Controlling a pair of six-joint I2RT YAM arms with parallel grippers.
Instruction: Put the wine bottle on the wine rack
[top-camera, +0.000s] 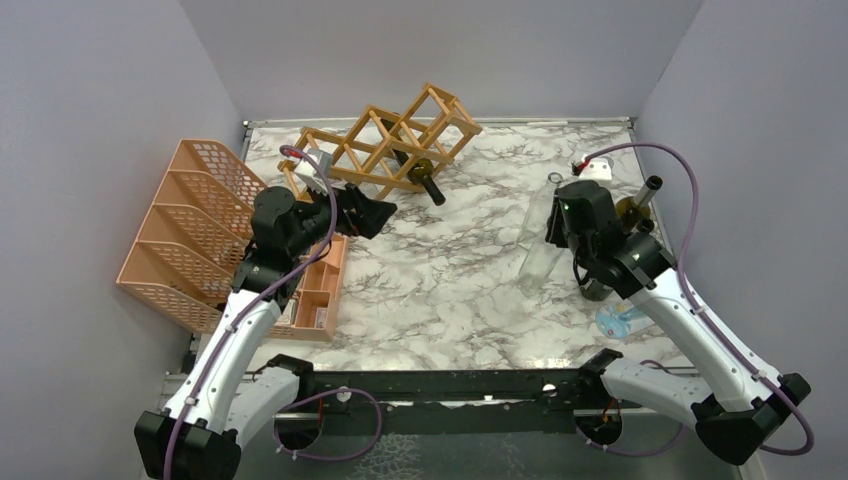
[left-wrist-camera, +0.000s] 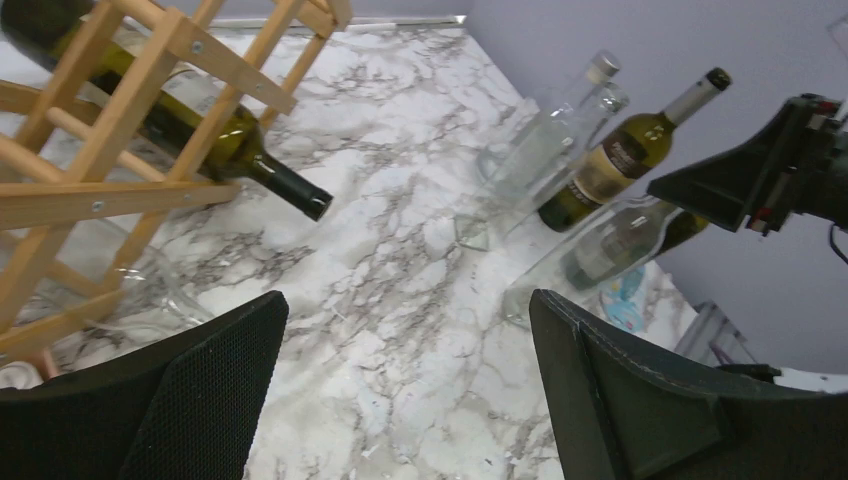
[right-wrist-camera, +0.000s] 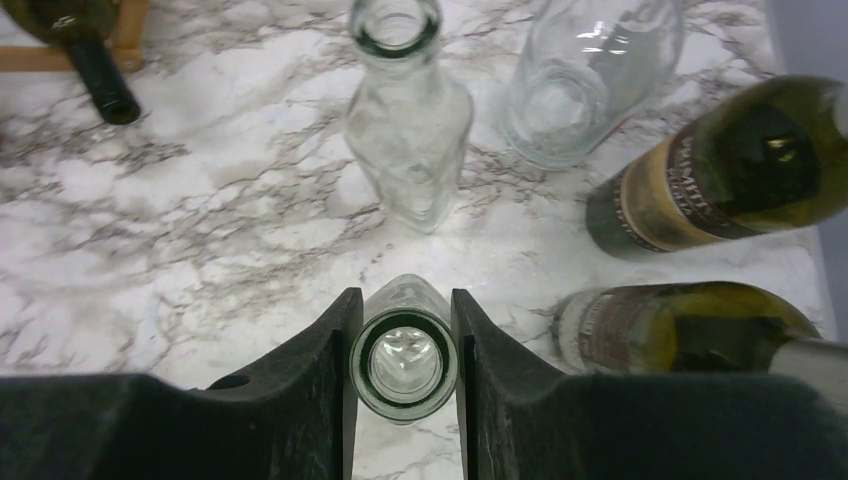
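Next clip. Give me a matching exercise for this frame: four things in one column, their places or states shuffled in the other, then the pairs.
1. dark green wine bottle
2. clear glass bottle
3. left end effector
4. salmon-pink mesh organizer

A. open, holding nothing
B. at the left edge of the table
C. lying in the wine rack, neck sticking out
D. mouth between the fingers of the right end effector

Pairs: 1-C; 2-D; 3-A; 4-B

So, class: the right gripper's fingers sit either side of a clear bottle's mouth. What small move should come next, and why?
Probably a straight lift. The right gripper looks pressed against both sides of the clear bottle at its neck, and other bottles stand close by, so rising before heading to the wine rack should avoid knocking them.
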